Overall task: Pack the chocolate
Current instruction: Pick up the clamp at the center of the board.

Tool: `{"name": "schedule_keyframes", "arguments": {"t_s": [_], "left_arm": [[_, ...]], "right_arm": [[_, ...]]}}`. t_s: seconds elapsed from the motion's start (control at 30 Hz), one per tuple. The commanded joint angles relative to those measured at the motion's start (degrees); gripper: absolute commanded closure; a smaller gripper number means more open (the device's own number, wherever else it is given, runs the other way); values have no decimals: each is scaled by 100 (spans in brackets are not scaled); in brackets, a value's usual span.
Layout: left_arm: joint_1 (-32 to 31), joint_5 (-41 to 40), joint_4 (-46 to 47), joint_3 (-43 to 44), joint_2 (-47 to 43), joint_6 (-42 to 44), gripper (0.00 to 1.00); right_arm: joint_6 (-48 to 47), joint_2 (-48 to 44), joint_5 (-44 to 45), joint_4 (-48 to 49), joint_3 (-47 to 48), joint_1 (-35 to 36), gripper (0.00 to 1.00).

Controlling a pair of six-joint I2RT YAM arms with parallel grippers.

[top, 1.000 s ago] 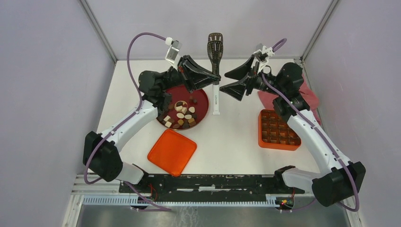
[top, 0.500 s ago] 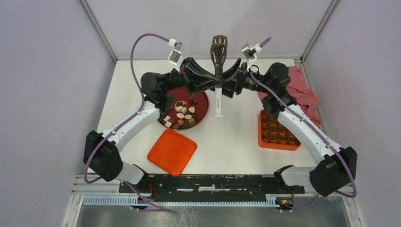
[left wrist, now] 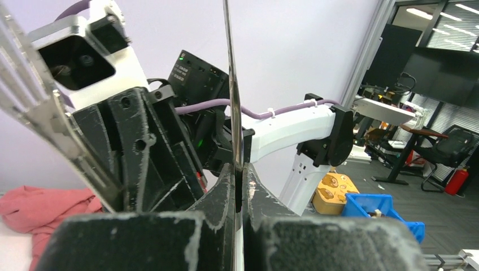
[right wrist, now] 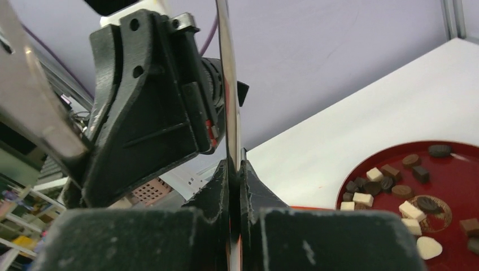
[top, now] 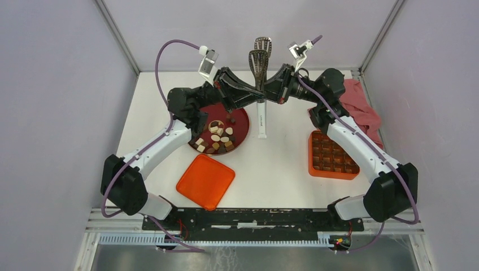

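Observation:
The chocolate (top: 217, 138) lies as several small dark, tan and cream pieces on a round dark red plate (top: 241, 120), and it also shows in the right wrist view (right wrist: 395, 192). A pair of slotted tongs (top: 260, 62) with a white handle hangs above the table's far middle. My left gripper (top: 258, 97) is shut on one thin arm (left wrist: 231, 84). My right gripper (top: 268, 95) meets it from the other side, shut on the other arm (right wrist: 226, 84). Fingertips of both grippers (left wrist: 238, 172) (right wrist: 234, 166) press flat against the metal.
A square orange box (top: 332, 155) with a grid of compartments sits at the right. Its flat orange lid (top: 205, 181) lies in front of the plate. A pink cloth (top: 362, 110) is bunched at the far right edge.
My right gripper swung left from open beside the tongs and closed on their other arm. The left gripper kept its hold, and the tongs rose slightly.

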Motion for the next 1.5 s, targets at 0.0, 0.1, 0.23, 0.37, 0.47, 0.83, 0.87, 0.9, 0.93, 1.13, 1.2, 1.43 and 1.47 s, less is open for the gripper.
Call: {"name": "schedule_keyframes", "arguments": {"t_s": [0.0,0.1,0.23,0.37,0.47,0.83,0.87,0.9,0.93,1.13,1.2,1.43,1.47], "left_arm": [[-45,207,605,296,-92,-256,98],[-57,218,639,461,-47,-319,98],[-86,283,678,653,96,-477,98],[-231,286,799,802,252,-609,98],[-337,312,670,941,264,-533,98],[-401,95,-165,778,182,59,98],[-378,-23,-312,716,186,117,98],[-366,-125,-373,653,182,147,98],[-348,-200,-382,597,194,148,96],[-221,-666,-374,268,1,198,61],[-194,-782,-751,226,-135,391,48],[-159,-1002,-2556,161,-1205,1550,25],[-159,-1137,-3040,82,-1462,1915,20]], "right_arm": [[761,143,408,117,-344,-333,100],[949,188,374,178,-735,-382,100],[907,221,331,219,-795,-384,100],[656,308,379,-155,-682,-413,100],[651,339,456,-307,-827,-501,100],[702,379,299,287,-755,-539,100],[859,367,234,627,-752,-542,100],[1030,357,197,1021,-730,-551,100],[1126,339,167,1219,-676,-562,100],[1258,236,109,1543,-438,-622,100],[1344,198,111,1662,-490,-640,100],[1605,7,69,2242,-717,-708,100],[1633,-9,29,2394,-718,-726,100]]}}
